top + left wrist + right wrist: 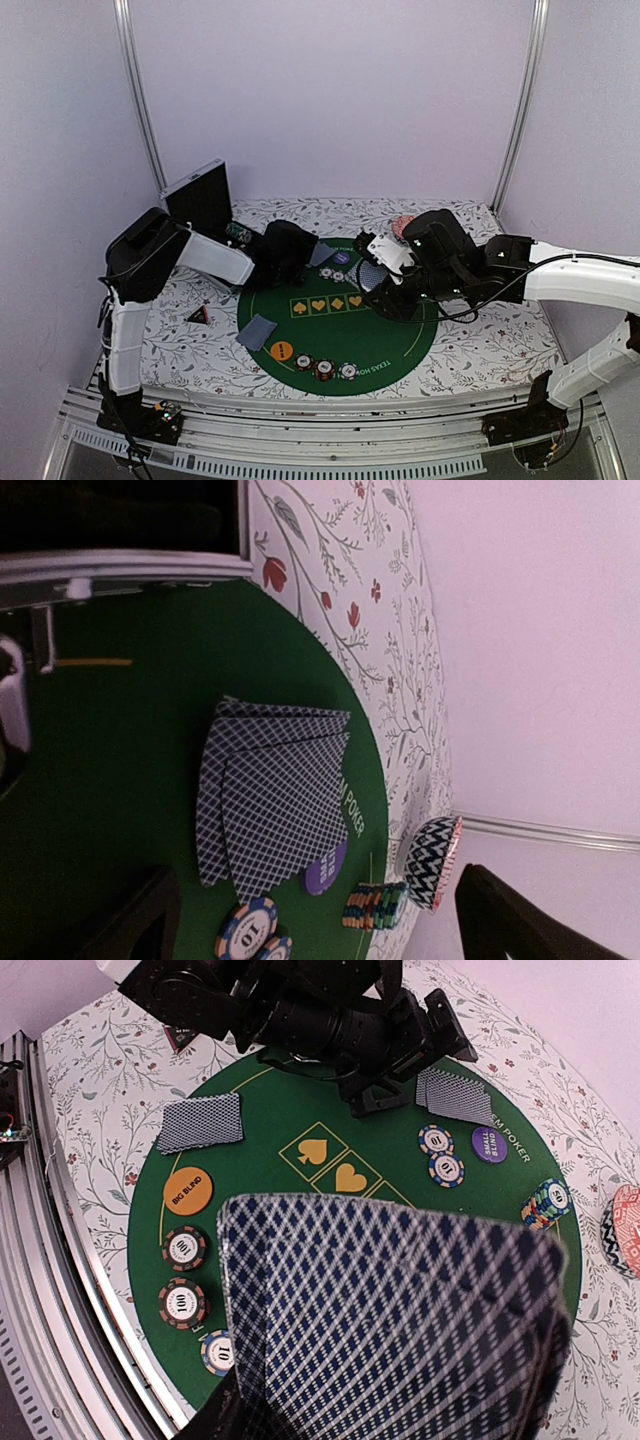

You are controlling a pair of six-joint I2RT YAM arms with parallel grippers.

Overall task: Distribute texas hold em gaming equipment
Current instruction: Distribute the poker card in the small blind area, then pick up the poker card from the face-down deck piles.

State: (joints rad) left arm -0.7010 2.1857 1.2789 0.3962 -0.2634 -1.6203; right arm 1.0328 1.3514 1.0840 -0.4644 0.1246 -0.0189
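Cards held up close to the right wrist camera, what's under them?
The green mat. Its spade box and heart box show; whatever lies further along is hidden by the cards.

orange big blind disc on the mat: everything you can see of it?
The orange disc is round, flat, plastic-looking, printed BIG BLIND in dark letters. It lies face up on the green felt mat, just inside the yellow line near its rim. Nothing touches it: the blue-backed cards lie apart on one side, a dark striped chip apart on the other.
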